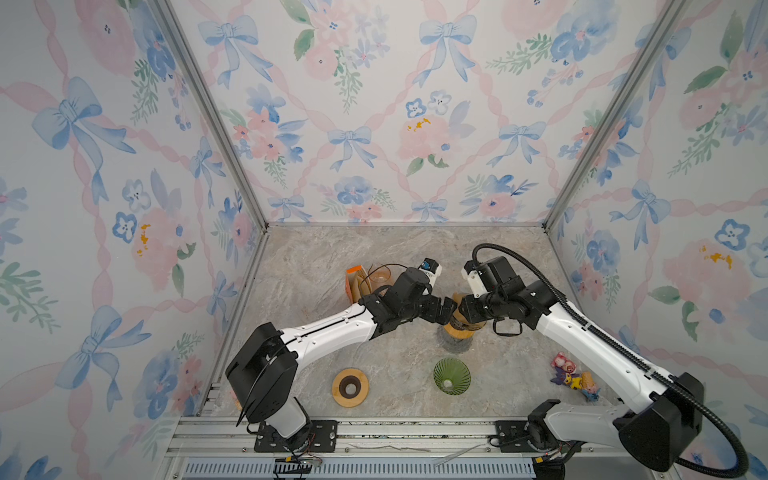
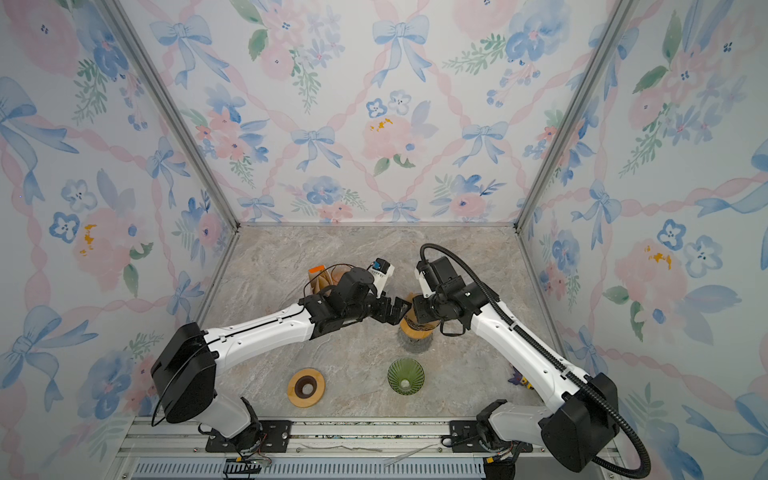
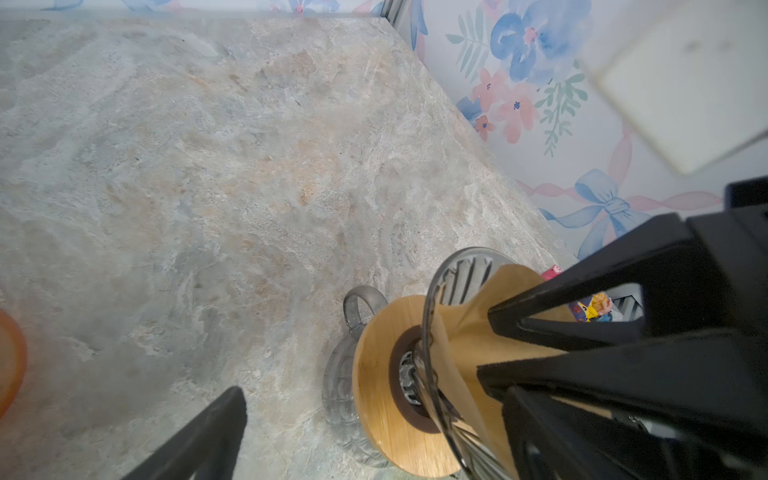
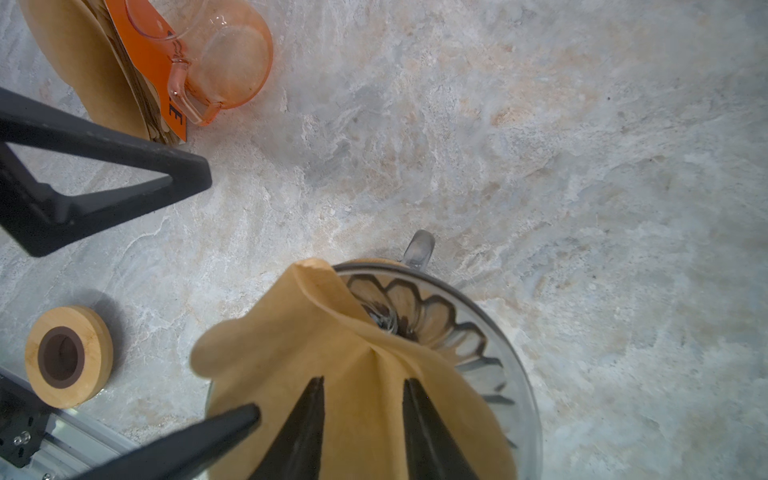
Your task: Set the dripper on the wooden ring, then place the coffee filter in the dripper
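The brown paper coffee filter sits as a cone in the clear ribbed glass dripper, its tip down in the middle and one side draped over the rim. The dripper rests on a wooden collar over a clear glass carafe. My right gripper is open; both fingers lie against the filter with bare paper showing between them. My left gripper stands wide open beside the dripper, one finger close to the filter's edge, holding nothing. In both top views the two grippers meet over the dripper and hide it.
A green glass dripper and a spare wooden collar stand near the front edge. An orange glass jug and a pack of filters are behind my left arm. Small toys lie at the right.
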`<control>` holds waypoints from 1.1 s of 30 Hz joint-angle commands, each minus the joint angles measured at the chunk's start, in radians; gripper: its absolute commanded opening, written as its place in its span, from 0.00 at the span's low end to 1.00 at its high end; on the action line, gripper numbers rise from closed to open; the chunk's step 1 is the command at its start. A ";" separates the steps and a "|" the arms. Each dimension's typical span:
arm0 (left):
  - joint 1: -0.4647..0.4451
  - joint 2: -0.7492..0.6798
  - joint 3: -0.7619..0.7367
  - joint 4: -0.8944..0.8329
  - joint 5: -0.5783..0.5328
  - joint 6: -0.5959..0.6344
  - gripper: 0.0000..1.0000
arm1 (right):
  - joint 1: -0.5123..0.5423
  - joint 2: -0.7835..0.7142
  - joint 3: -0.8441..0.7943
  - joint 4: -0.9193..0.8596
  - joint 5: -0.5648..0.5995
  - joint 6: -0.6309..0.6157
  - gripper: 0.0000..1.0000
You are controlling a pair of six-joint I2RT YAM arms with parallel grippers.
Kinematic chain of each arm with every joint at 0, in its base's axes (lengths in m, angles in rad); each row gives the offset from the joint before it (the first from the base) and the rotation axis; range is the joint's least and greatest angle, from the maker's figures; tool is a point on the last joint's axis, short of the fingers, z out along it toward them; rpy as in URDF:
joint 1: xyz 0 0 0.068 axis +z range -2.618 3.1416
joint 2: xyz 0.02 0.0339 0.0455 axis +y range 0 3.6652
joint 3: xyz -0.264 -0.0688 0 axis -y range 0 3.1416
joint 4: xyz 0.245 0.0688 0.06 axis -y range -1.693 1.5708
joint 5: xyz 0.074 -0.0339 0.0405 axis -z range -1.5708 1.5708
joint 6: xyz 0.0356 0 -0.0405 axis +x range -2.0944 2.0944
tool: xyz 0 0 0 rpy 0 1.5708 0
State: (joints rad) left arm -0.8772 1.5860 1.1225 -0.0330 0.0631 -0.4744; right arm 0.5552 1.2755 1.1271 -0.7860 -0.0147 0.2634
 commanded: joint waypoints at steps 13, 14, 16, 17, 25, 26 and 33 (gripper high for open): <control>0.015 0.025 0.012 -0.015 -0.014 -0.007 0.98 | -0.009 0.027 -0.061 0.051 -0.004 0.027 0.35; 0.014 0.024 0.010 -0.015 -0.014 -0.008 0.98 | -0.011 0.027 -0.058 0.053 -0.004 0.028 0.35; 0.014 0.024 0.010 -0.015 -0.014 -0.009 0.98 | -0.011 0.026 -0.049 0.050 -0.003 0.028 0.35; 0.016 0.025 0.010 -0.016 -0.014 -0.011 0.98 | -0.010 0.022 -0.045 0.051 0.000 0.028 0.35; 0.017 0.010 0.010 -0.014 -0.009 -0.015 0.98 | -0.012 -0.011 -0.012 0.022 0.006 0.027 0.37; 0.017 0.008 0.008 -0.014 -0.009 -0.014 0.98 | -0.012 -0.017 -0.007 0.017 0.006 0.025 0.37; 0.017 0.004 0.005 -0.013 -0.025 -0.018 0.98 | -0.012 -0.028 -0.028 0.020 0.006 0.030 0.38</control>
State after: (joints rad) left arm -0.8684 1.5986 1.1225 -0.0334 0.0551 -0.4767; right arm 0.5503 1.2526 1.0931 -0.7475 -0.0174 0.2844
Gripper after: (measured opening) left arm 0.982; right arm 0.385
